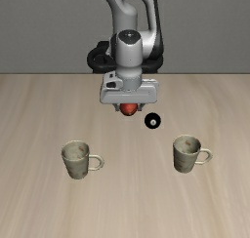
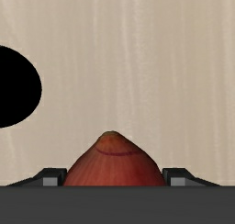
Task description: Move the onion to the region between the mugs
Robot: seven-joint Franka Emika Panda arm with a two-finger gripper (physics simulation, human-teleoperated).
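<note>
The jaws were clamped on the onion [image 1: 128, 108]; its rounded skin could slip free mid-carry, dropping it short of the mugs [image 1: 76, 160] [image 1: 187, 153] or onto the black ball [image 1: 151, 120].

Pale wood-grain tabletop [image 1: 39, 115] under soft even light, plain grey wall [image 1: 39, 27] behind its far edge.

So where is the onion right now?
The onion sits between the fingers, just to the exterior view's left of the black ball, farther back than both mugs.
</note>
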